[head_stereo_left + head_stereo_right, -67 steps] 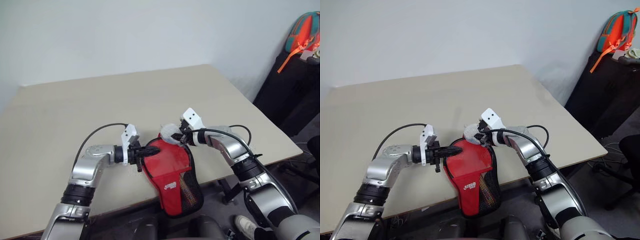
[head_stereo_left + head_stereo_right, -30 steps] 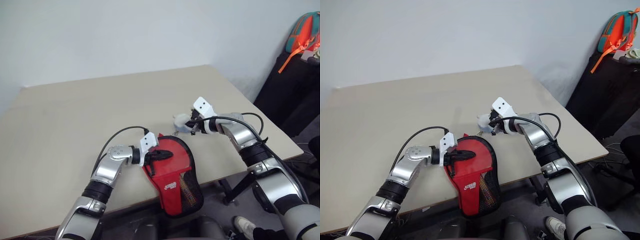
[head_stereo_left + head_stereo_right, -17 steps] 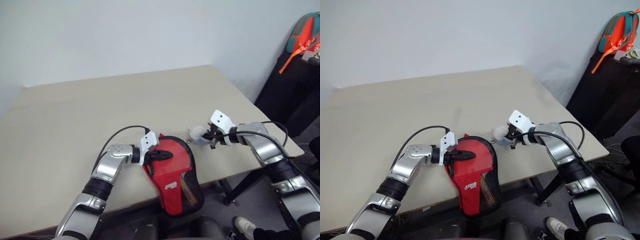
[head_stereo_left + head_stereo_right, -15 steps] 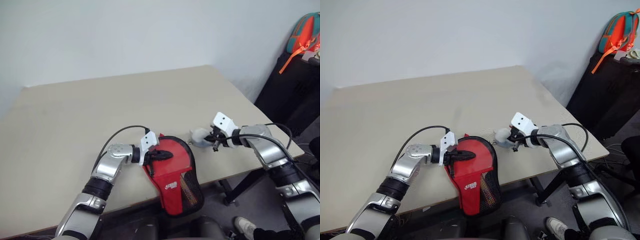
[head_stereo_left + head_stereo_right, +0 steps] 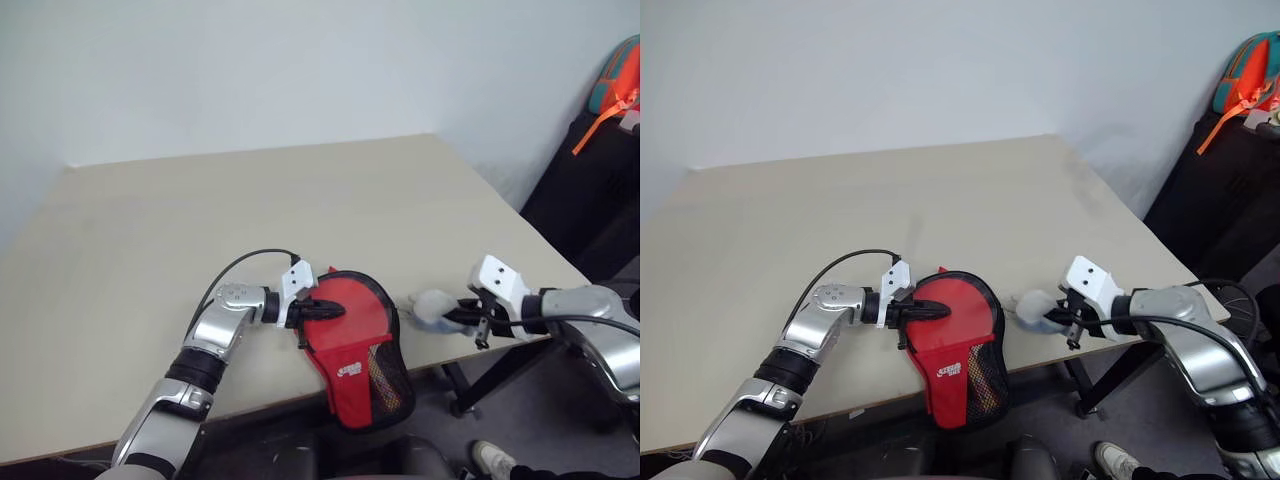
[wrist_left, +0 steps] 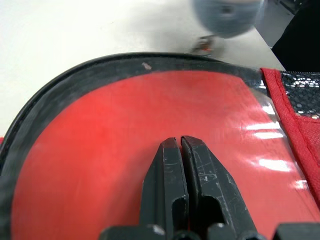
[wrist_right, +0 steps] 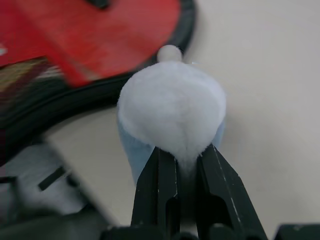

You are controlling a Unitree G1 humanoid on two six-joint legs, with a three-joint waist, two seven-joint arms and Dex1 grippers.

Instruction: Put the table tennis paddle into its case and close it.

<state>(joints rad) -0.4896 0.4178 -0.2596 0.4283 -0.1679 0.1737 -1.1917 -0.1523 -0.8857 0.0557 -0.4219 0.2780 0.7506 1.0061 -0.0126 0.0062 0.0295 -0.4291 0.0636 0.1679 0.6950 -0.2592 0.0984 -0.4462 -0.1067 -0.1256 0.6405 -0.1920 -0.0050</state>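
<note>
The red case (image 5: pixel 356 338) with black trim lies at the table's front edge. Its mesh-pocket end hangs over the edge. My left gripper (image 5: pixel 338 310) is shut, its fingertips (image 6: pixel 170 150) resting on the case's clear window with nothing between them. My right gripper (image 5: pixel 449 318) is to the right of the case, near the front edge. It is shut on a white fluffy pompom (image 7: pixel 172 105), which sits just beside the case's black rim (image 7: pixel 125 85). The table tennis paddle is inside the case, its red face showing through the clear window.
The beige table (image 5: pixel 250 200) stretches wide and bare behind the case. Its front edge and right corner are close to my right gripper. An orange and teal backpack (image 5: pixel 618 85) sits on a dark stand beyond the table's right side.
My right gripper has carried the pompom to the right and back toward the front edge, away from the case's top. The left gripper has stayed on the case. The camera shifted slightly.
</note>
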